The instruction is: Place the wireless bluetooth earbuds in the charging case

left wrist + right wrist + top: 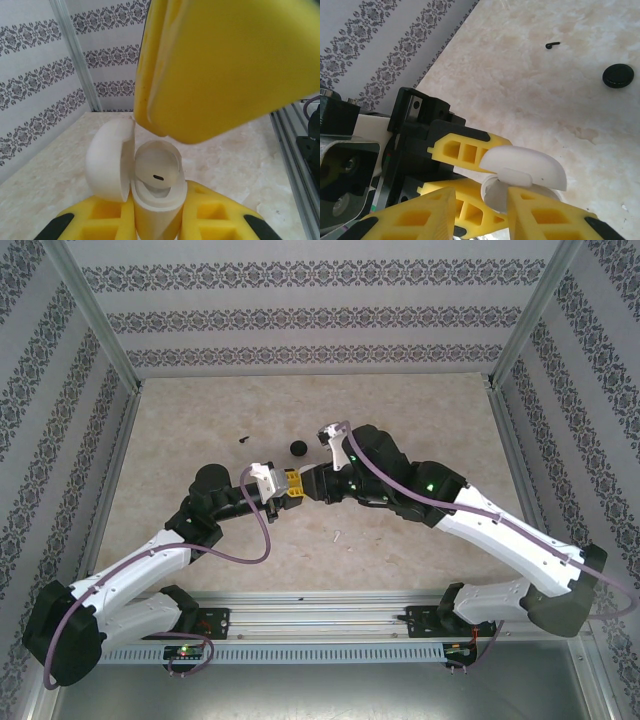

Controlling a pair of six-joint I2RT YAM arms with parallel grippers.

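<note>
Yellow and broad, a finger (225, 65) of the right gripper (482, 196) hangs just over the open case (157, 204). The left gripper (159, 215) clamps the case by its sides, clear of the table (240, 155), and the lid (110, 162) stands swung out to one side. In the mouth of the case sits a rounded white shape with a dark slot, which I take for an earbud (158, 171); whether it is fully seated is hard to tell. From the right wrist, the right gripper's two sides stand somewhat apart with white plastic in the gap, and I cannot tell whether they pinch anything. Several things could go wrong. A push that lands off-centre could wedge the earbud crooked in its socket or tip it out. Too hard a push could slide the glossy case down through the left gripper's hold. The big finger, so close to the lid, could knock it shut on a half-seated earbud. A white fleck (336, 536) lies on the table nearer the arm bases, too small to identify. If it is the second earbud, it is not yet fetched, and so thin a thing could easily skid from a pinch.
</note>
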